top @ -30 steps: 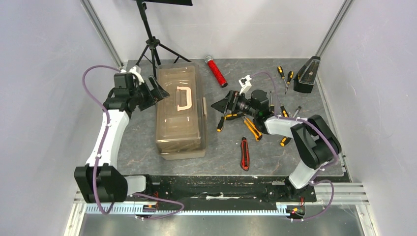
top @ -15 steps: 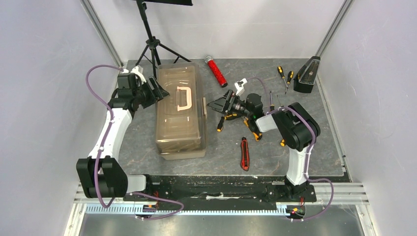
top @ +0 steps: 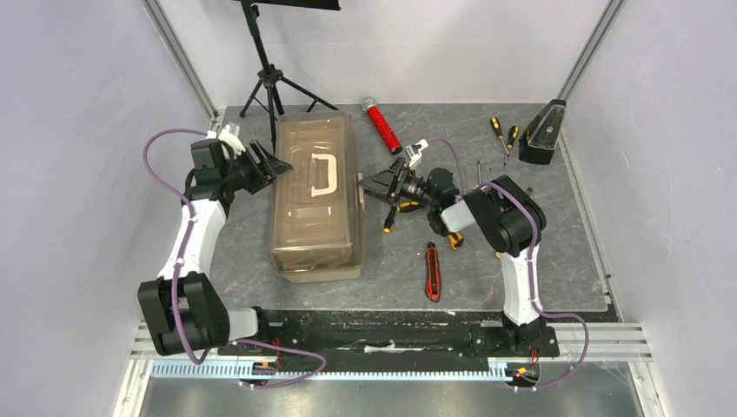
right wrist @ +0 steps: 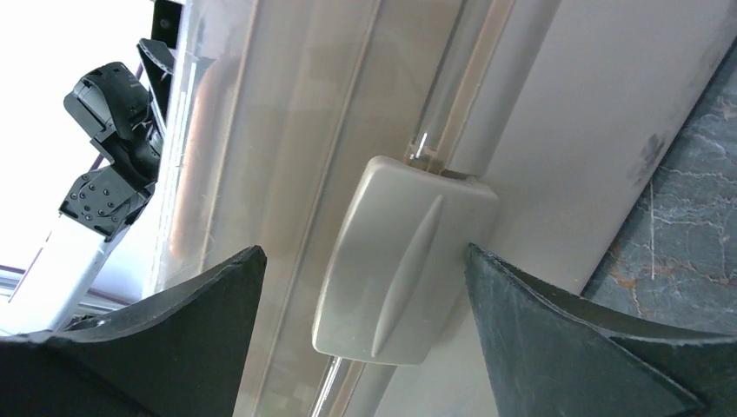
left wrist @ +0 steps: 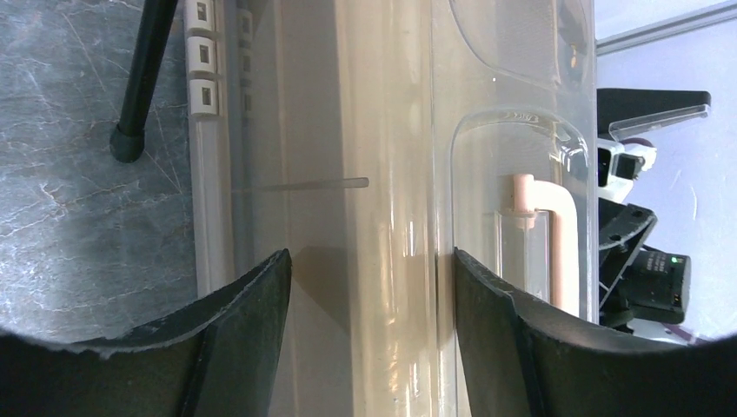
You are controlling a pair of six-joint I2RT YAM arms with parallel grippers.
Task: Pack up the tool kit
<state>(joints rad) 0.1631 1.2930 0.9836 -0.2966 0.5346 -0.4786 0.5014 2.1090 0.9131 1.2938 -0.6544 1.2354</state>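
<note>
The tan translucent toolbox (top: 317, 208) lies shut on the left part of the table, cream handle (top: 323, 174) on its lid. My left gripper (top: 268, 165) is at its left side, jaws open astride the rounded lid edge (left wrist: 391, 261); the right-hand finger (left wrist: 495, 321) looks to touch it. At the box's right side my right gripper (top: 372, 184) is open around the grey latch (right wrist: 404, 261), with one finger (right wrist: 539, 330) against the latch's side. A black-orange screwdriver (top: 395, 213) and a red utility knife (top: 432, 271) lie to the right of the box.
More screwdrivers (top: 502, 132) lie at the back right beside the black metronome (top: 541, 132). A red glittery cylinder (top: 382, 126) lies to the right of the box's back end. A black tripod stand (top: 269, 78) rises at the back left, one foot (left wrist: 126, 143) near the box's left side.
The right arm has swung left, bringing its gripper up to the toolbox latch. The left gripper's jaws have narrowed around the box's left edge.
</note>
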